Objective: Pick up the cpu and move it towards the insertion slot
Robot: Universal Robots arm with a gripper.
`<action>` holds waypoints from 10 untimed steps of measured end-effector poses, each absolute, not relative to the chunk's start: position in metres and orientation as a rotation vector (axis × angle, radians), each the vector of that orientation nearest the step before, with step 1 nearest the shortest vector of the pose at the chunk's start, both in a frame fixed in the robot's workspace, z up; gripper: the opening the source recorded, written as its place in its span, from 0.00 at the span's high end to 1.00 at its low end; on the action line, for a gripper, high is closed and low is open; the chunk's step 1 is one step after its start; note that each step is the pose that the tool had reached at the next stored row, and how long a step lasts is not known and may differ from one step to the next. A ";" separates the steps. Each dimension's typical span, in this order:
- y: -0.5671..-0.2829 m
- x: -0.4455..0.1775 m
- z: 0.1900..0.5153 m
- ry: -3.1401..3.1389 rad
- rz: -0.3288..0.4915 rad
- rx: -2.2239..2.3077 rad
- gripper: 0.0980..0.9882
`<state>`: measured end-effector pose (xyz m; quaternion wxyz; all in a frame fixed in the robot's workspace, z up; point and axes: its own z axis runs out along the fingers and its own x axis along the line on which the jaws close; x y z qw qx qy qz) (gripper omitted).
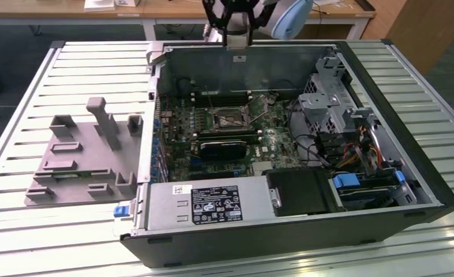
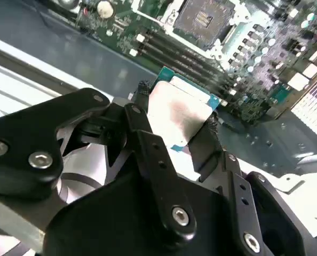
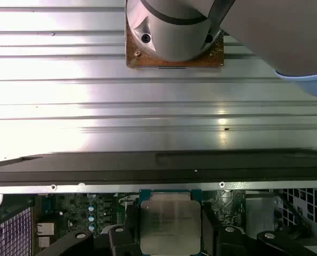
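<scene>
My gripper (image 2: 177,120) is shut on the cpu (image 2: 180,112), a flat square chip with a silvery-white top and a thin teal rim, pinched at two opposite edges by the black fingers (image 2: 141,106). In the first wrist view the cpu (image 3: 170,220) hangs between the fingers over the green motherboard. In the exterior view the gripper (image 1: 238,49) is above the far wall of the open computer case. The insertion slot (image 1: 228,118), a square socket with a shiny metal frame and a dark centre, lies lower inside the case. In the second wrist view the insertion slot (image 2: 204,18) lies beyond the cpu, apart from it.
The open computer case (image 1: 365,228) lies on a slatted metal table (image 1: 96,63). A grey fixture plate (image 1: 81,161) with upright blocks sits at the exterior view's left. Inside the case are a black ribbed block (image 1: 220,149), a power supply (image 1: 211,205) and a drive cage (image 1: 327,109).
</scene>
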<state>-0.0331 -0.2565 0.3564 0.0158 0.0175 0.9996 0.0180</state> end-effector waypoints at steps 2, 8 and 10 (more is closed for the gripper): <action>-0.256 -0.033 0.366 3.109 0.055 0.054 0.50; -0.256 -0.033 0.388 3.109 0.055 0.054 0.50; -0.256 -0.033 0.388 3.109 0.055 0.054 0.50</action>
